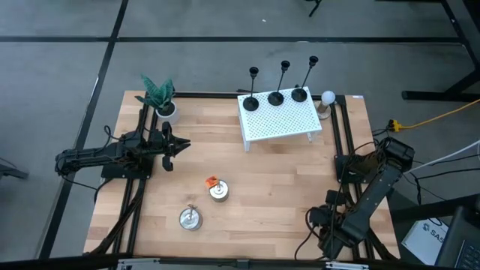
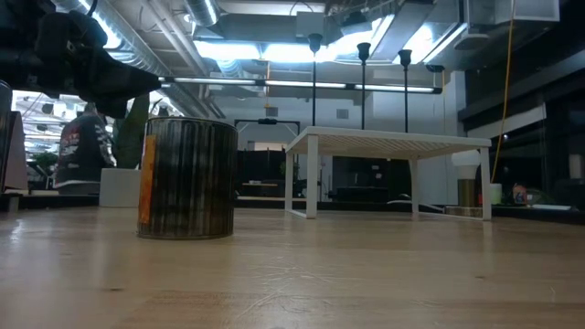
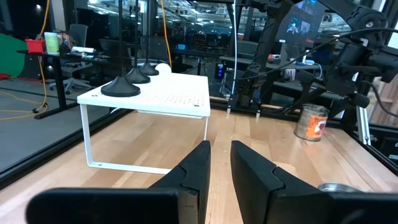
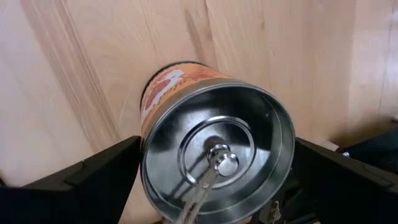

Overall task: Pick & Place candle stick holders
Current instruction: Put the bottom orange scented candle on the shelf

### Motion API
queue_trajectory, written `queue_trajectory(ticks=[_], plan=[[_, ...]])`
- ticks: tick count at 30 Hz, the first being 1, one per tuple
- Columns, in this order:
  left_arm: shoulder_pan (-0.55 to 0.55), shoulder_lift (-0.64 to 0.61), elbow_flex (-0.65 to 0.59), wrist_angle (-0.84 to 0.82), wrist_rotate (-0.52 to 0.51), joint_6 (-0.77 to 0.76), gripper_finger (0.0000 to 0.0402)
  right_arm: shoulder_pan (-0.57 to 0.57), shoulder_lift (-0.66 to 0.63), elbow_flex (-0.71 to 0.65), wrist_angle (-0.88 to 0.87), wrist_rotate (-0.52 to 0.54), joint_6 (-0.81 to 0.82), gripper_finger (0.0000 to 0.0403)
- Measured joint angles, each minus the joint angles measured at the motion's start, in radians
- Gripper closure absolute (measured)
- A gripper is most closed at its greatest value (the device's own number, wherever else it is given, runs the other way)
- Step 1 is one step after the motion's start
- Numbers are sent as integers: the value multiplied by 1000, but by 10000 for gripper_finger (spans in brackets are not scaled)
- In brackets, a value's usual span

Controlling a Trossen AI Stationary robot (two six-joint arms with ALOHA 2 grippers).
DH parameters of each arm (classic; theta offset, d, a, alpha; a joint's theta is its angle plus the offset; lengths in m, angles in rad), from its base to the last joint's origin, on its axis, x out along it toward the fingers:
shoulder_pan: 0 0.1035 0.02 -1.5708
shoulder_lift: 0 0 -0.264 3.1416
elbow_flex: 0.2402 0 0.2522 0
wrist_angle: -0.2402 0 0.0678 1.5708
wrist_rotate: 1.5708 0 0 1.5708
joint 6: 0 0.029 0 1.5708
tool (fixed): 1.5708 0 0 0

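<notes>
Black and slim, the three candle stick holders [image 1: 276,97] stand upright in a row along the far edge of the white perforated shelf [image 1: 281,124], upper centre of the high frame. That looks like their drop-off spot, so your placing seems done. Your left gripper [image 1: 182,146] sits at the left middle of the frame, its fingers nearly together and empty, pointing toward the shelf. Your right gripper [image 4: 216,146] has its fingers spread wide, with a tin [image 4: 217,124] showing between them. I can't tell if they touch it.
</notes>
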Motion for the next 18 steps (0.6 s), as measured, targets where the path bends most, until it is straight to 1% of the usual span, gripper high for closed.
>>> queue_trajectory(ticks=[9, 18], plan=[[0, 0, 0, 0, 0, 0, 343, 0, 1, -11, 21, 0, 0, 3], [0, 0, 0, 0, 0, 0, 343, -6, 7, -82, 185, 29, -3, 4]])
